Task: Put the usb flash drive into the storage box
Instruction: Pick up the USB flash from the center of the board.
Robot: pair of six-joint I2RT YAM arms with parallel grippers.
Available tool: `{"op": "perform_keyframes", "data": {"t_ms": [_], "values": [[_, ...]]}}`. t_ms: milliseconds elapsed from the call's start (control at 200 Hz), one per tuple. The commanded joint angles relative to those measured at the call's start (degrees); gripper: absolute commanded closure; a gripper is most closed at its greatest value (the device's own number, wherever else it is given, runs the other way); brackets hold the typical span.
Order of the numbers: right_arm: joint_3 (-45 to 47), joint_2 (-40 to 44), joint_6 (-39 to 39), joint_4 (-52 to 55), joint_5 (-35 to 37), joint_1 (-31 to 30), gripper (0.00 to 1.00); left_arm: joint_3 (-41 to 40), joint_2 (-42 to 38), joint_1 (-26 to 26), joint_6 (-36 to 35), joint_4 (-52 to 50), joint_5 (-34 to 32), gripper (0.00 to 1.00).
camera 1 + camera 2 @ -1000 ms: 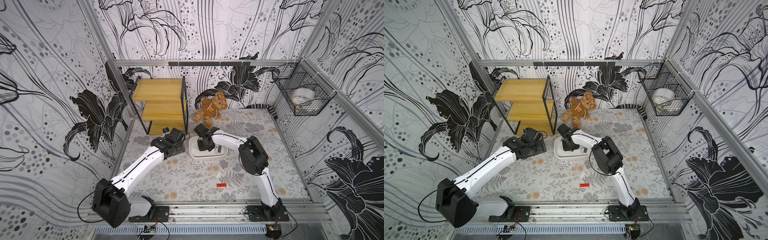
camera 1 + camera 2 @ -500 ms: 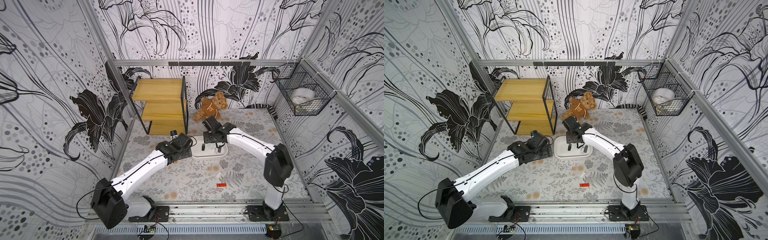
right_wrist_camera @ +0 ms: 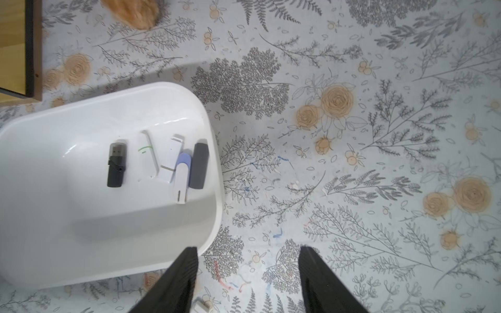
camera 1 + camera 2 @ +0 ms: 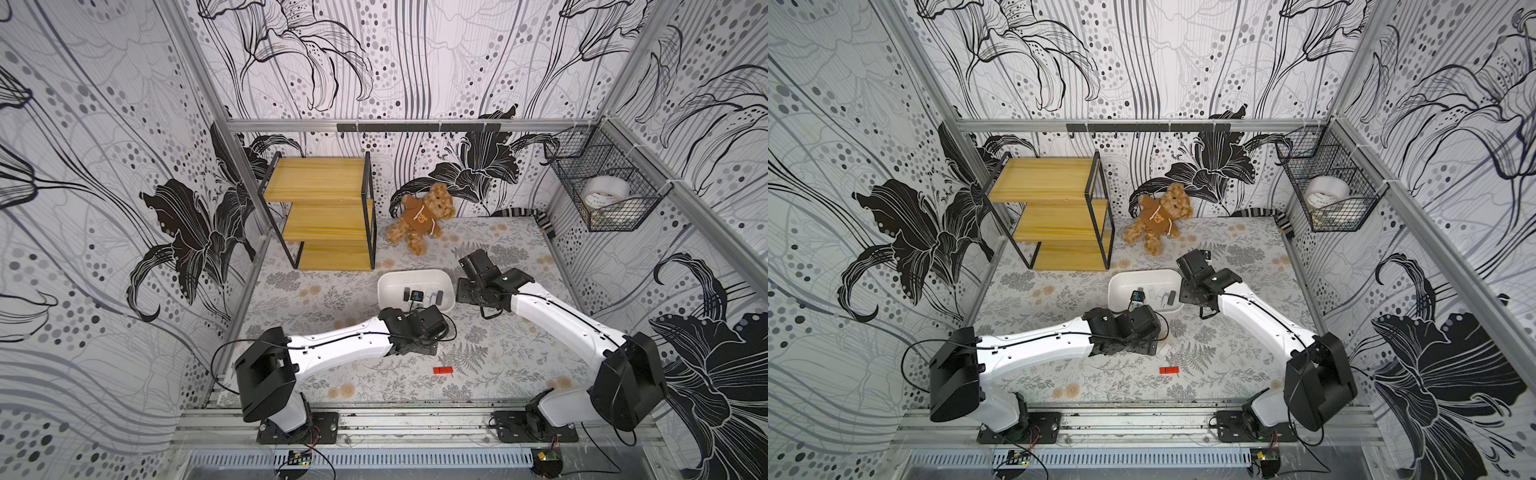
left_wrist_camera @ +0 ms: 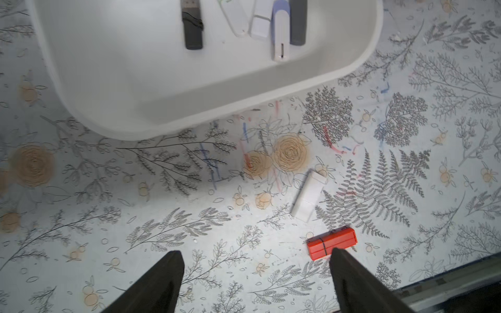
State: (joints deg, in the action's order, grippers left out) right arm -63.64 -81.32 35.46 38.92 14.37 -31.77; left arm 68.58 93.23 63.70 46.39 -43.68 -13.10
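Inside the storage box, the shallow white tub near the middle of the floral mat, five flash drives lie side by side toward one end. They are a black one with a clear cap, a white one with a green mark, a plain white one, a lilac-and-white one and a dark grey one against the wall. The rest of the tub floor is bare.

A black wire basket hangs on the right wall and holds a roll of pale tape.

Outside the box, the red usb flash drive lies flat on the mat, well toward the front rail. A white usb flash drive lies between it and the tub, apart from both.

The left gripper hangs over the mat on the near side of the box, its jaws spread wide with nothing between them. In the left wrist view one fingertip overlaps a corner of the red drive. The right gripper hangs just beside the box's right end, its jaws also apart and holding nothing.

At the back stand a wooden shelf with a black frame and a teddy bear in a brown hoodie. The walls carry black-and-white lily wallpaper.
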Motion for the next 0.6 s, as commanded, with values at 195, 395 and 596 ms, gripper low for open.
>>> {"op": "perform_keyframes", "data": {"t_ms": [195, 395, 596], "values": [[0.96, 3.77, 1.20, 0.80, 0.26, 1.00, 0.35, 4.16, 9.82, 1.25, -7.29, 8.13, 6.81, 0.15], [2.30, 5.27, 1.45, 0.99, 0.08, 1.04, 0.35, 7.66, 14.40, 0.82, -11.64, 5.99, 6.38, 0.14], [3.29, 5.97, 1.87, 1.21, -0.30, 1.11, 0.35, 10.62, 18.65, -0.75, -13.38, 3.52, 6.47, 0.18]]}}
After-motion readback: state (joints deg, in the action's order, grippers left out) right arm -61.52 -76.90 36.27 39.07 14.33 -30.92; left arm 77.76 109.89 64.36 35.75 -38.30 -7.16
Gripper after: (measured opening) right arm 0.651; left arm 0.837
